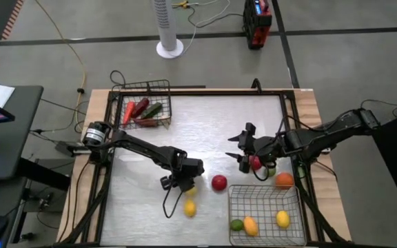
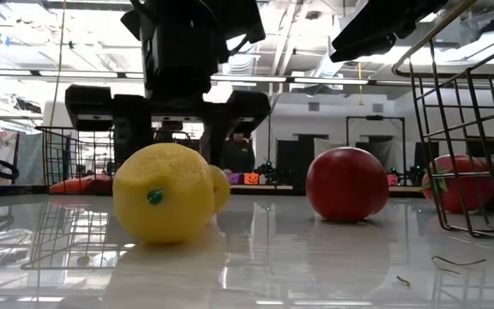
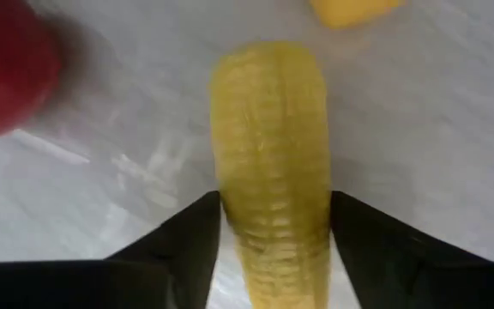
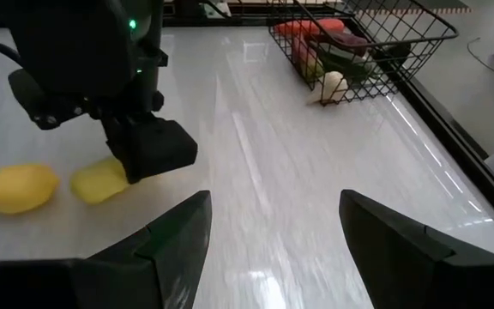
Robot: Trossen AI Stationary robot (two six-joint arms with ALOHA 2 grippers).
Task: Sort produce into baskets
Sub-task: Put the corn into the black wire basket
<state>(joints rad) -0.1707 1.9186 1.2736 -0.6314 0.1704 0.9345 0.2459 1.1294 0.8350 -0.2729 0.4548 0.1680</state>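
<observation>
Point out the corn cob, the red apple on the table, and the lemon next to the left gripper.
corn cob (image 3: 271, 154): left wrist view, middle of its ridged body.
red apple (image 1: 218, 182): high view, its top.
lemon (image 1: 190, 208): high view, its centre.

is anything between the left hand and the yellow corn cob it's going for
Nothing visible. The left hand already has its fingers on both sides of the ridged yellow corn cob on the white table, with no object between them.

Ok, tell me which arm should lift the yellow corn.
Left. The left gripper already has its jaws on either side of the yellow corn on the table. The right gripper hangs open farther off, near the right basket.
</observation>
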